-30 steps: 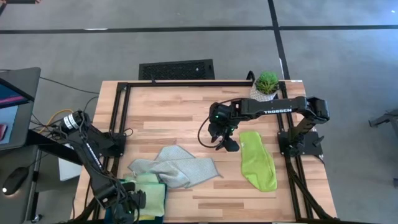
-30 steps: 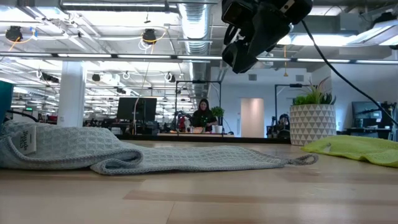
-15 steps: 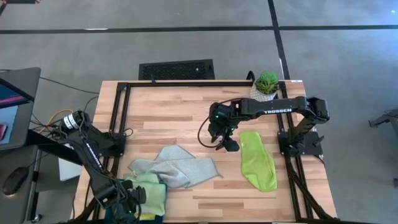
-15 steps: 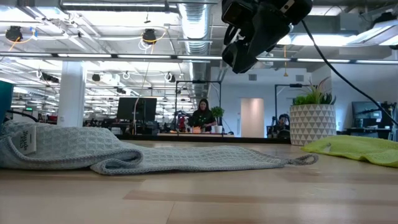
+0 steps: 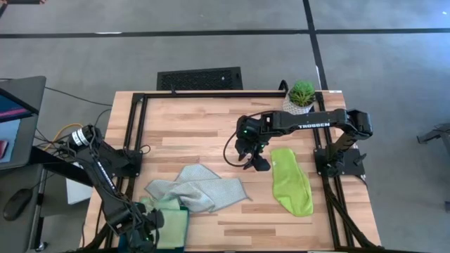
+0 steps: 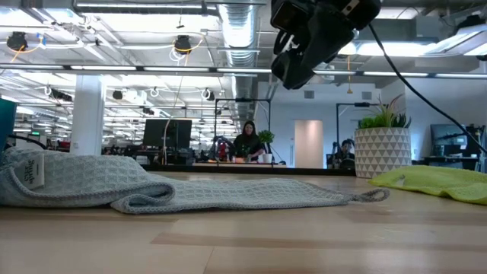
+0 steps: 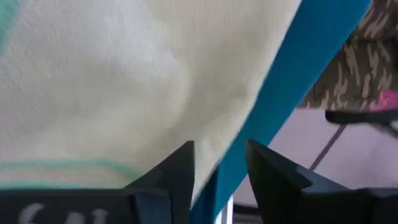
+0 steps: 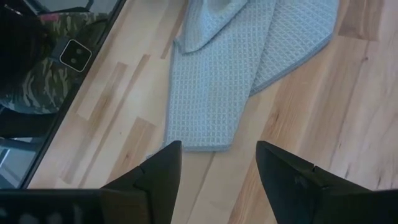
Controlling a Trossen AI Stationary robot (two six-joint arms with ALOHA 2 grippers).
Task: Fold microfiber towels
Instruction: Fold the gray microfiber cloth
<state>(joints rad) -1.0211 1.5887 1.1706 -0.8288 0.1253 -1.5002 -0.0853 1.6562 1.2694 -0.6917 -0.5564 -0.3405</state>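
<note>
high view: my left gripper (image 5: pixel 149 226) sits at seven o'clock over the teal bin (image 5: pixel 179 223), fingers apart above a pale yellow towel (image 7: pixel 124 81). my right gripper (image 5: pixel 254 160) hovers mid-table, fingers spread, empty. grey-green towel (image 5: pixel 197 188) lies crumpled at six, lime green towel (image 5: pixel 291 183) at four.

"TROSSEN" on right arm (image 5: pixel 309 125).

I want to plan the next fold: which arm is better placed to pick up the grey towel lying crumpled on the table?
Probably right. The right hand hangs open just beside the grey towel, while the left hand is down at the teal bin.
</note>
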